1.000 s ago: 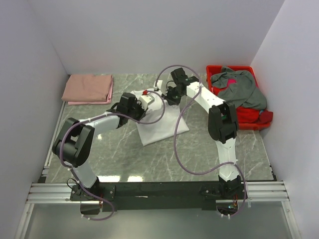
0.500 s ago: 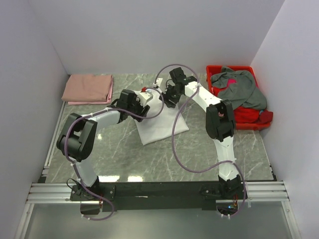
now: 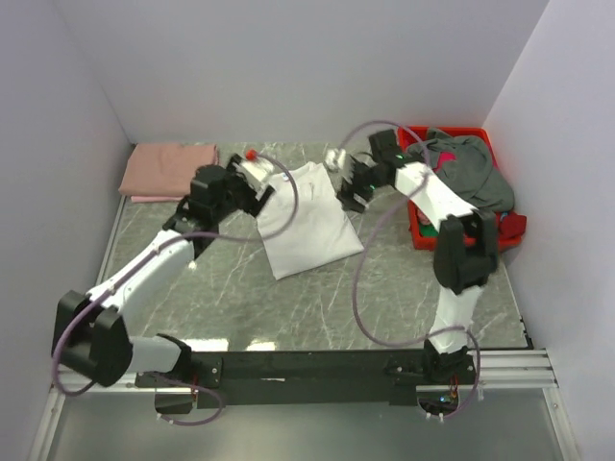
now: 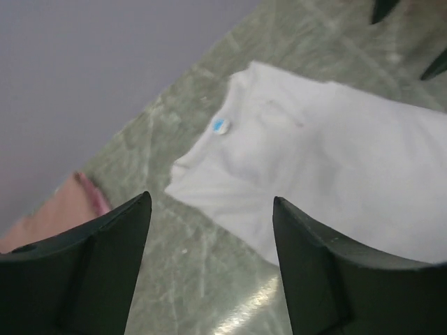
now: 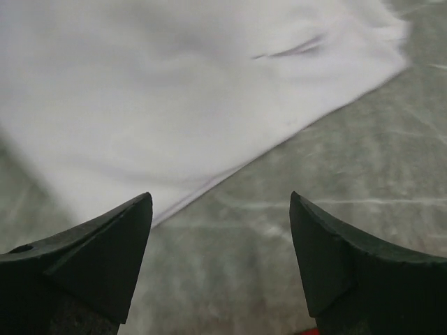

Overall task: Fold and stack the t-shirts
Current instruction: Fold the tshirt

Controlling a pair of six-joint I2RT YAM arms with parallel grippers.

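Observation:
A white t-shirt (image 3: pixel 306 219) lies flat in the middle of the table; its blue neck label (image 4: pixel 220 125) shows at the far end. My left gripper (image 3: pixel 255 187) hovers open just left of the shirt's collar end, holding nothing (image 4: pixel 209 199). On the shirt's right side my right gripper (image 3: pixel 348 187) is open too, over bare table beside the cloth's edge (image 5: pixel 220 195). A folded salmon-pink t-shirt (image 3: pixel 168 171) rests at the back left. A grey t-shirt (image 3: pixel 466 168) is heaped in the bin.
The red plastic bin (image 3: pixel 478 232) stands at the back right against the wall, with red cloth (image 3: pixel 509 226) at its near end. White walls close in the marble table (image 3: pixel 317 307) on three sides.
Both grippers have opened and let go of the white shirt's far end. The left arm swung left, the right arm swung right toward the bin. The shirt now lies flat.

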